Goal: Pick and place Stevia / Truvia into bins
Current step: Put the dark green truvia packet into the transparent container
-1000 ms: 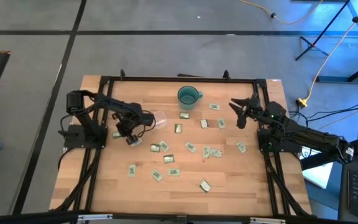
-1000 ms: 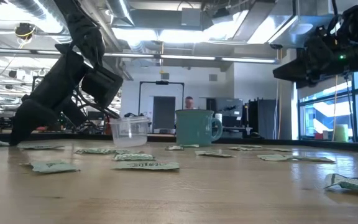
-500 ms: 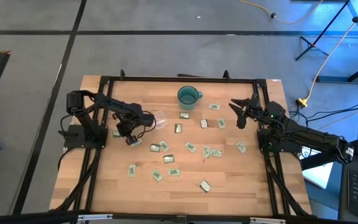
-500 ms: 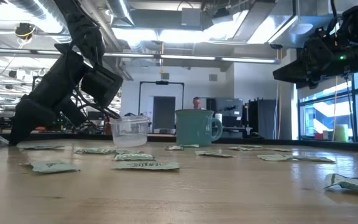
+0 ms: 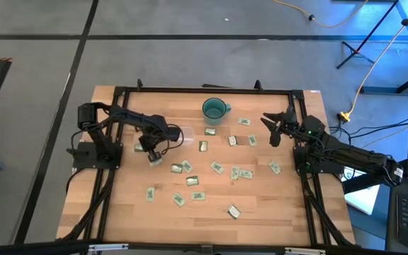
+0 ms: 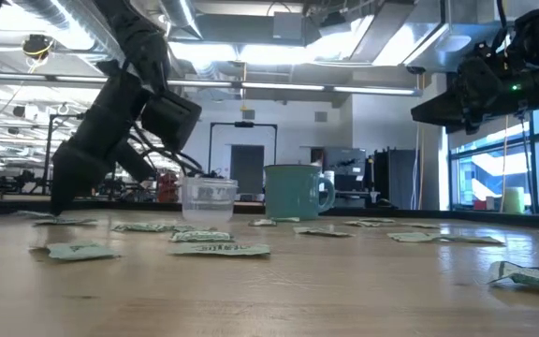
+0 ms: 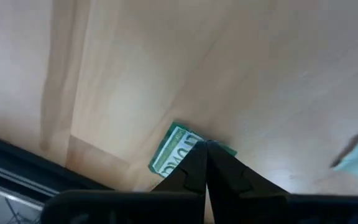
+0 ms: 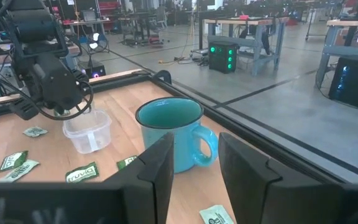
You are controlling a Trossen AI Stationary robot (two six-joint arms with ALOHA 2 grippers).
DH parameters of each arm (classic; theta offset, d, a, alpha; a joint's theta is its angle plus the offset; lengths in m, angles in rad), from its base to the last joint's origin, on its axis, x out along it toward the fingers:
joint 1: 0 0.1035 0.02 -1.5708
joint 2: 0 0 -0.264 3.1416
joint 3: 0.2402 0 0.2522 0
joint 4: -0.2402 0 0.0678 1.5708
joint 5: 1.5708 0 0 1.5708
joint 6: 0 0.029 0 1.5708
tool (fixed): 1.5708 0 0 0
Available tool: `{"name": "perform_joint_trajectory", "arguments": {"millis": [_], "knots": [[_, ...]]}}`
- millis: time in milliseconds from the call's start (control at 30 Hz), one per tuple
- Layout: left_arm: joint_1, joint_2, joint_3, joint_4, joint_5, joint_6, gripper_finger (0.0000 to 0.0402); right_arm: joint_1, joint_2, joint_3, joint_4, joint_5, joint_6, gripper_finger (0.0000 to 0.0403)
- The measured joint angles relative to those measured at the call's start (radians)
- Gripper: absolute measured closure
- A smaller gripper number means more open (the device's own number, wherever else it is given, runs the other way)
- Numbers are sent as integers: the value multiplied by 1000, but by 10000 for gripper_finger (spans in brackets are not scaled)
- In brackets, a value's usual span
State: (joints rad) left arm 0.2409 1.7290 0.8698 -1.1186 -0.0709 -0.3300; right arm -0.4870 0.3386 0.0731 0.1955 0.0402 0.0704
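On the worktop's (image 5: 261, 205) left side, the left claw (image 5: 154, 157) is shut and empty above a green-and-white Truvia packet (image 7: 174, 149), just near of the clear tub (image 5: 176, 135). More packets (image 5: 225, 170) lie scattered mid-worktop. The right claw (image 5: 271, 127) hovers released, far right.

A teal mug (image 5: 214, 109) stands upright on my wooden table (image 5: 261, 205), toward its far edge, handle pointing to my right side. Past my table lies grey floor (image 5: 190, 57) with a yellow cable (image 5: 363, 81) running across it. Farther off I see other workbenches (image 8: 253, 28) and a lit ceiling (image 6: 279, 37).
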Motion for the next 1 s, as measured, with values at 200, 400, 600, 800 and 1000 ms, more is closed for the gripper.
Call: {"name": "perform_joint_trajectory", "arguments": {"millis": [200, 400, 600, 800, 1000], "knots": [[0, -2, 25, -27, 6, 12, 400, 0, 0, 0, -5, 0, 0, 274], [0, -2, 20, -14, -64, -20, 398, 0, 0, 0, -9, 0, 0, 274], [0, -2, 18, 38, -22, -25, 373, 0, 0, 0, -14, 0, 0, 274], [0, -2, 18, 35, -21, -25, 334, 0, 0, -1, -29, 0, 0, 274], [0, -2, 18, -20, -62, -45, 313, 0, 0, -1, -36, 0, 0, 274]]}}
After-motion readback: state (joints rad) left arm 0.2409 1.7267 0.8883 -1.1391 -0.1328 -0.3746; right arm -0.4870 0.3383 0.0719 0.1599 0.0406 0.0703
